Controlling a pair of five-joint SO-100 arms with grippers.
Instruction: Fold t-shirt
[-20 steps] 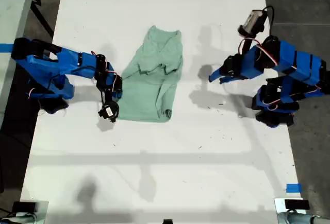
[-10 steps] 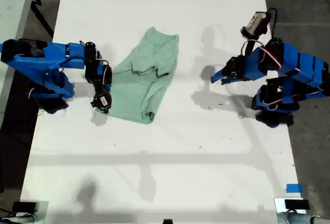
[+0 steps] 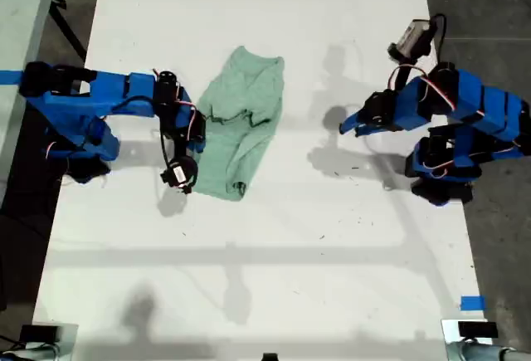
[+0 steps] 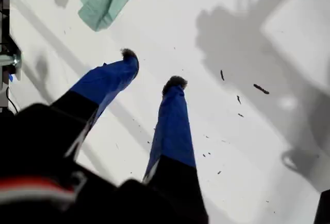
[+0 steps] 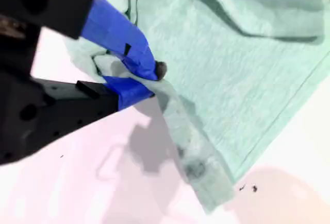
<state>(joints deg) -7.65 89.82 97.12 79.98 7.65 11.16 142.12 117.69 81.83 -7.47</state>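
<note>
Item: t-shirt (image 3: 238, 125), mid-worktop (image 3: 274, 286), nearer its far edge; partly folded, bunched, uneven. My second claw (image 5: 149, 82): clamped on a side edge of it. My first claw (image 4: 152, 69): apart, empty, well clear. Outstanding: flattening, further folds.

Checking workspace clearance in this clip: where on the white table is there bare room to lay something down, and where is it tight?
Free: the white table between the t-shirt and the exterior view's bottom edge, and the strip between the t-shirt and my first gripper. Crowded: the t-shirt's edge toward the exterior view's left, where my second gripper pinches the cloth.
</note>
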